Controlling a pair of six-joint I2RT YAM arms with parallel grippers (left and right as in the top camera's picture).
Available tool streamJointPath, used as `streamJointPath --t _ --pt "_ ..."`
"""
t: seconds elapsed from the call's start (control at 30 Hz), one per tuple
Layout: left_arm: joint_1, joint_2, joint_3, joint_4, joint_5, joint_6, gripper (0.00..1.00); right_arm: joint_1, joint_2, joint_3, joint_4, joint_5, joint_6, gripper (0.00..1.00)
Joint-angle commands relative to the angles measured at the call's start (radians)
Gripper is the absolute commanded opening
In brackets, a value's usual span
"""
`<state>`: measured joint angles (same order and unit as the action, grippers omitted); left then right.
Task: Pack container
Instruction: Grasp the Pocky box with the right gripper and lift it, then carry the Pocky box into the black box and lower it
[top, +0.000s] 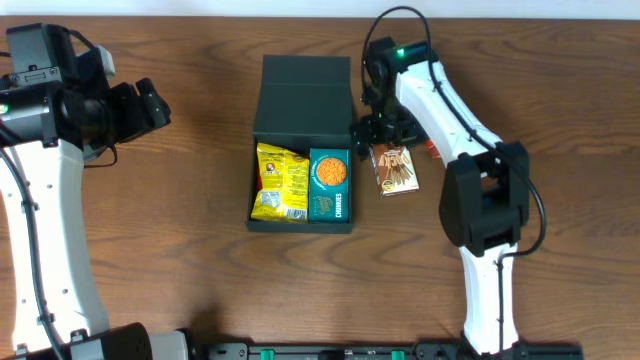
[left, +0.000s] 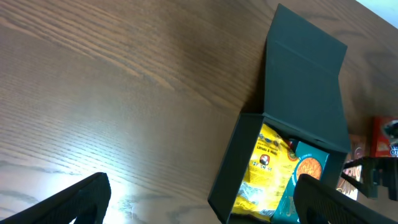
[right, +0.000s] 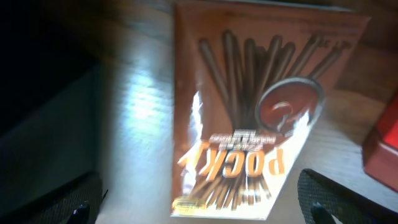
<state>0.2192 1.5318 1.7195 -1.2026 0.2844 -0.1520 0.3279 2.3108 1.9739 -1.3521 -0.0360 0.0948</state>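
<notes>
The dark container (top: 263, 178) sits open at the table's middle, its lid (top: 304, 95) folded back. Inside lie a yellow snack packet (top: 280, 182) and a teal packet (top: 329, 184); both also show in the left wrist view (left: 268, 163) (left: 303, 180). A brown Pocky box (top: 396, 170) lies flat on the table just right of the container. My right gripper (top: 381, 137) is open above the Pocky box (right: 249, 112), fingers on either side of it. My left gripper (top: 150, 103) is open and empty at the far left.
A red packet (top: 431, 147) lies right of the Pocky box, mostly hidden under the right arm; it shows at the right edge of the right wrist view (right: 384, 144). Bare wooden table (top: 200, 280) surrounds the container.
</notes>
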Motion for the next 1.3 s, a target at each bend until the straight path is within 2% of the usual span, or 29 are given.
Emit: streamJointPath --t 0.0,0.33,0.5,0.67,0.7,0.87,1.0,1.27 --pt "0.003 0.005 -0.004 0.0 -0.007 0.019 0.95 -0.023 0.001 -0.059 0.027 0.009 0.017 0.99" --pt "0.003 0.005 -0.004 0.006 -0.007 0.018 0.95 -0.028 0.001 -0.157 0.121 0.009 0.017 0.99" --pt "0.003 0.005 -0.004 0.006 -0.007 0.018 0.95 -0.028 0.002 -0.17 0.164 -0.003 0.002 0.88" --pt "0.003 0.005 -0.004 0.006 -0.007 0.018 0.95 -0.029 0.002 -0.19 0.198 -0.027 -0.006 0.72" --pt "0.003 0.005 -0.004 0.006 -0.006 0.018 0.95 -0.028 0.003 -0.19 0.201 -0.027 -0.006 0.66" --pt "0.003 0.005 -0.004 0.007 -0.006 0.018 0.95 -0.031 0.003 -0.184 0.203 -0.028 -0.006 0.6" --pt "0.003 0.005 -0.004 0.013 -0.006 0.018 0.95 -0.037 0.003 -0.104 0.135 -0.028 -0.006 0.6" --pt "0.003 0.005 -0.004 0.013 -0.006 0.018 0.95 -0.038 0.003 0.204 -0.089 -0.035 -0.005 0.56"
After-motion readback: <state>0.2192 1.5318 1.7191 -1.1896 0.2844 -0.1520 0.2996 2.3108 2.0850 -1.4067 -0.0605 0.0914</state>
